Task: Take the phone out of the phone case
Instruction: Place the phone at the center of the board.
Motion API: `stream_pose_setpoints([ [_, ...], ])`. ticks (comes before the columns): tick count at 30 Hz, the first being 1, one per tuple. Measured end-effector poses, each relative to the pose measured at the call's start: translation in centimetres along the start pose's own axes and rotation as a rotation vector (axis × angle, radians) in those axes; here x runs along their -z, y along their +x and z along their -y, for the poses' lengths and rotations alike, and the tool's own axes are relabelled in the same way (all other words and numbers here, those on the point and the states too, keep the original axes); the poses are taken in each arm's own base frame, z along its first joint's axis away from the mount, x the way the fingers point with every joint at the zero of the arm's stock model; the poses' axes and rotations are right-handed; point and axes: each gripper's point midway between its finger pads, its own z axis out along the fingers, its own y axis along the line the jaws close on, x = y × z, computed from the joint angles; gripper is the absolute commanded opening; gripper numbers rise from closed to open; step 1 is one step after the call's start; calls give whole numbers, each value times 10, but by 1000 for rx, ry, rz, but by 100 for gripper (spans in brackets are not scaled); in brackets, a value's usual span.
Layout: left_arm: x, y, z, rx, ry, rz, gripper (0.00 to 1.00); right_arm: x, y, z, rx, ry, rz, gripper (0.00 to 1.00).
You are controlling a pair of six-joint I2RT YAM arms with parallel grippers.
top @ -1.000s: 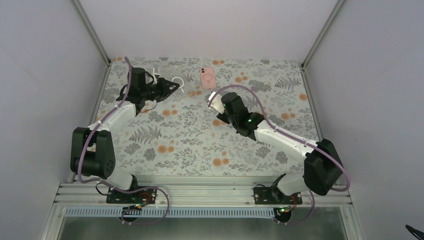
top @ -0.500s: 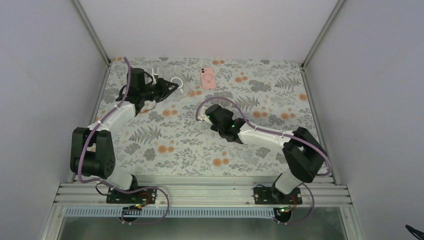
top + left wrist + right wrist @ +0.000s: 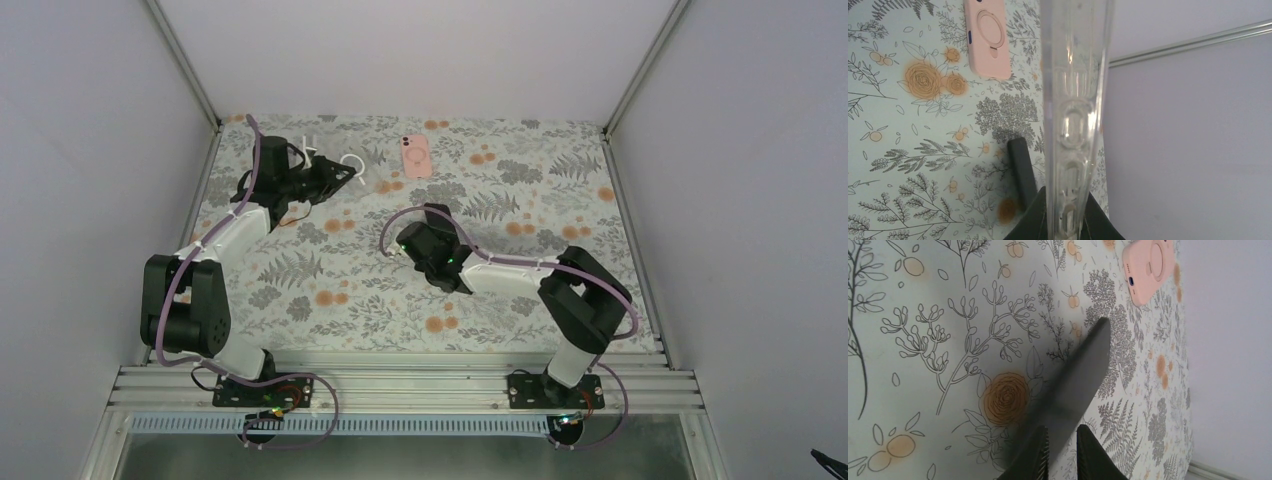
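My left gripper (image 3: pixel 345 172) (image 3: pixel 1065 200) is at the back left, shut on the clear phone case (image 3: pixel 1075 100), which stands on edge between its fingers. The case (image 3: pixel 353 163) shows there as a pale outline. My right gripper (image 3: pixel 398 245) (image 3: pixel 1063 432) is low over the middle of the floral cloth. The dark phone (image 3: pixel 1083 370) runs out from between its jaws, blurred, leaning down toward the cloth. The jaws stand a little apart round the phone's near end.
A pink phone-shaped item with a ring (image 3: pixel 416 155) (image 3: pixel 988 40) (image 3: pixel 1150 267) lies flat at the back centre. The dark phone (image 3: pixel 1020 170) shows well beyond my left fingers. Grey walls close the floral cloth (image 3: pixel 330 290) on three sides.
My right arm has folded in and swung left and nearer, bringing the phone down toward the cloth, and its jaws have parted slightly. The left arm has stayed still with the case.
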Motion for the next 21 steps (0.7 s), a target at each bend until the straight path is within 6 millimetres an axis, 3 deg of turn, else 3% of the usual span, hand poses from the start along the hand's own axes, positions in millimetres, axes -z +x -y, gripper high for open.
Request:
stream_pose_setpoints([
  [7, 0, 0, 0, 0, -1, 1, 2, -11, -1, -15, 17, -19, -5, 13],
  [11, 1, -2, -2, 3, -3, 6, 2, -16, -1, -26, 25, -43, -10, 18],
  [15, 2, -1, -7, 10, -10, 7, 2, -15, -7, -32, -6, -93, 6, 29],
  [21, 1, 8, -21, 25, -28, -7, 2, 4, -33, -19, -103, -189, 99, 53],
])
